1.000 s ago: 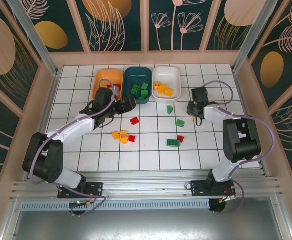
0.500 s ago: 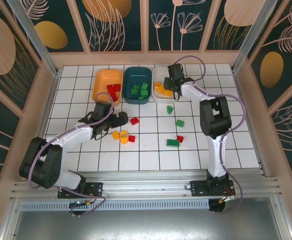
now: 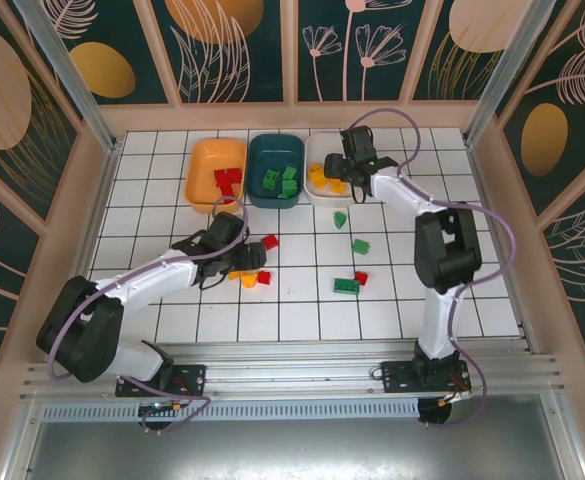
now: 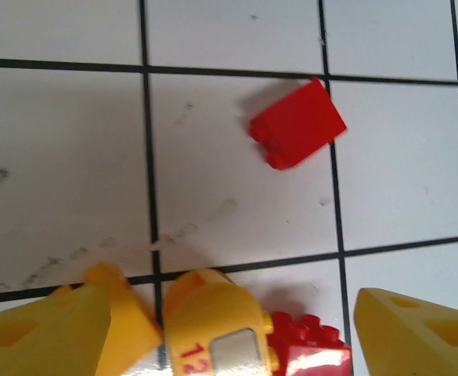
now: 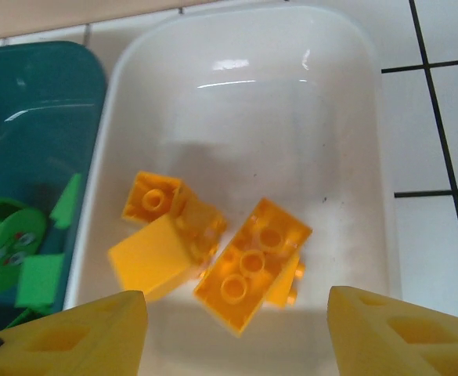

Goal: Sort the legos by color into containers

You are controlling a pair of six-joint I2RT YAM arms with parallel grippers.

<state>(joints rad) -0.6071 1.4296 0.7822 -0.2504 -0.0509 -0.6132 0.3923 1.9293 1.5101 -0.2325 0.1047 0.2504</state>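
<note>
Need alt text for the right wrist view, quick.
White tub holding a few orange-yellow bricks, seen from above beneath the open right gripper. Teal tub with green pieces adjoins on the left.

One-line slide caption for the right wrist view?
Right hand open above the white tub, yellow bricks inside; teal tub with green pieces alongside.

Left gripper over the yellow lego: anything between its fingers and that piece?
Yes. In the left wrist view a red brick lies right against the yellow lego, between it and one finger of the left gripper. Closing would likely catch both.
</note>
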